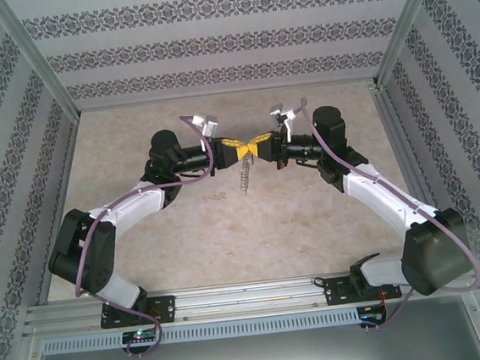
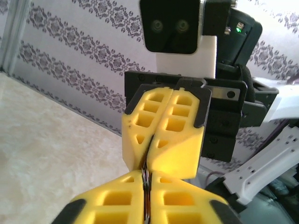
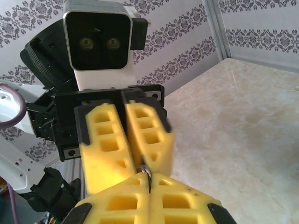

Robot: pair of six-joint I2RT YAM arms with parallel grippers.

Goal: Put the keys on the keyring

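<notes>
1. Left pincer [image 1: 239,150]: pressed together on the keyring [image 2: 146,186], held in mid-air; its coiled spring [image 1: 244,178] dangles above the table [image 1: 228,232].
2. Right pincer [image 1: 259,147]: apparently pinching the same thin metal, tip to tip; uneven pulling could twist it free.
</notes>
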